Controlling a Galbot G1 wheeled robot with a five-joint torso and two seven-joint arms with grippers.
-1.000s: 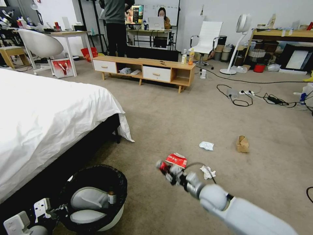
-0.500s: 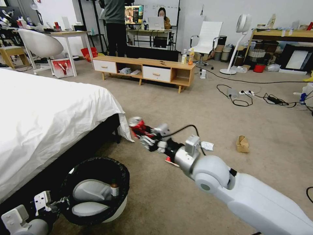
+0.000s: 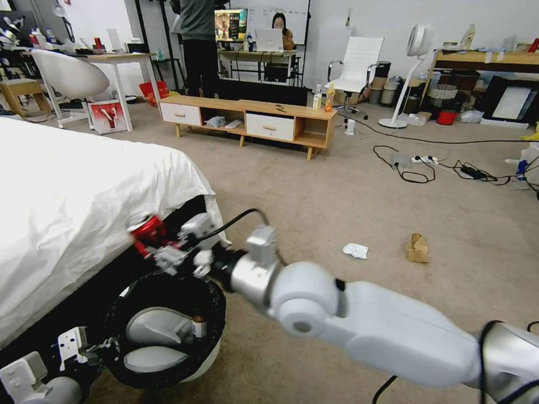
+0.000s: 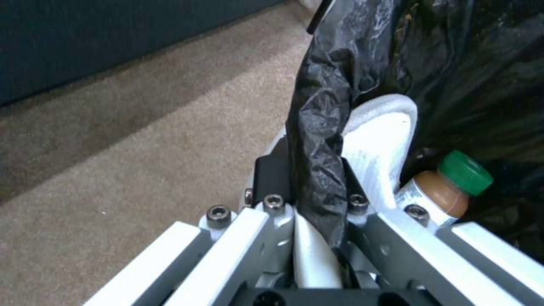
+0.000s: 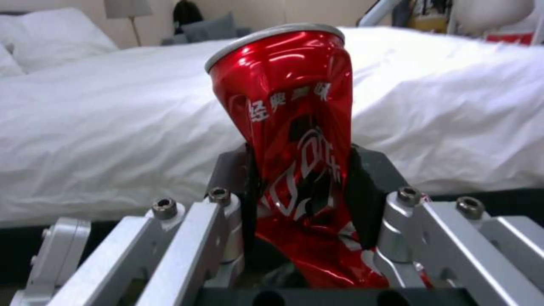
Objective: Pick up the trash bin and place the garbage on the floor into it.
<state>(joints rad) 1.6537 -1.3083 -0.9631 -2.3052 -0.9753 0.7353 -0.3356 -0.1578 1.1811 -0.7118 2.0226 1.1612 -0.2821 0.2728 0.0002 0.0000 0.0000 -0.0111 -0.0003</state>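
**Can held above the bin**

Head view: the right gripper (image 3: 160, 249) clamps the crushed red can (image 3: 147, 229) just above the trash bin (image 3: 168, 331), beside the bed (image 3: 84, 196). The left gripper (image 4: 309, 193) pinches the bin's bag-lined rim (a green-capped bottle (image 4: 448, 187) lies just inside). A tissue (image 3: 355, 250) and brown paper box (image 3: 418, 247) lie on the floor (image 3: 337, 185), well apart from both grippers

The right arm (image 3: 393, 331) is a glossy white rounded shell with a large ball-like joint, a silver metal wrist collar and a black cable looping over it. The right gripper (image 5: 300, 199) has silver linkage bars with dark hex screws and black pads. The left gripper (image 4: 312, 199) is built alike.
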